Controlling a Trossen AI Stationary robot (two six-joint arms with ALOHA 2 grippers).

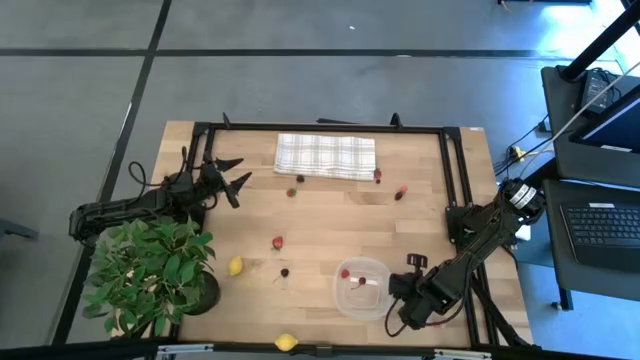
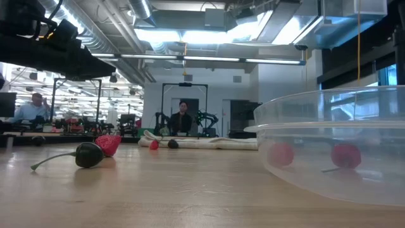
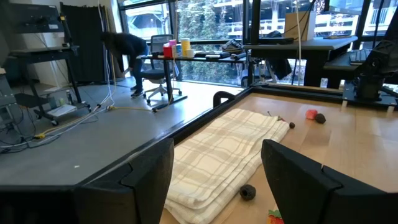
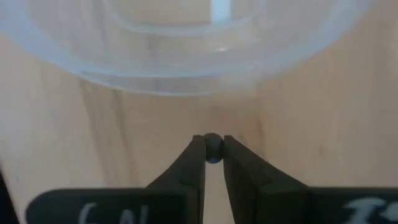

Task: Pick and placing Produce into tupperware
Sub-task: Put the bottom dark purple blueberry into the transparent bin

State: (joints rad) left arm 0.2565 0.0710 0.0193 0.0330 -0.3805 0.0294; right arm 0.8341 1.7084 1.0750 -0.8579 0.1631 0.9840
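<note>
On the wooden table [image 1: 320,215], the right pincer [image 4: 212,149] pinches a tiny dark berry [image 4: 212,148] beside the tupperware [image 4: 186,56].

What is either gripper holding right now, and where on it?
The right gripper pinches a tiny dark berry between its fingertips, just outside the tupperware. The left gripper is open and empty.

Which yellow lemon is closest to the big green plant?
The lemon just beside the plant, by its pot. The other lemon sits farther off, at the table's near edge.
</note>
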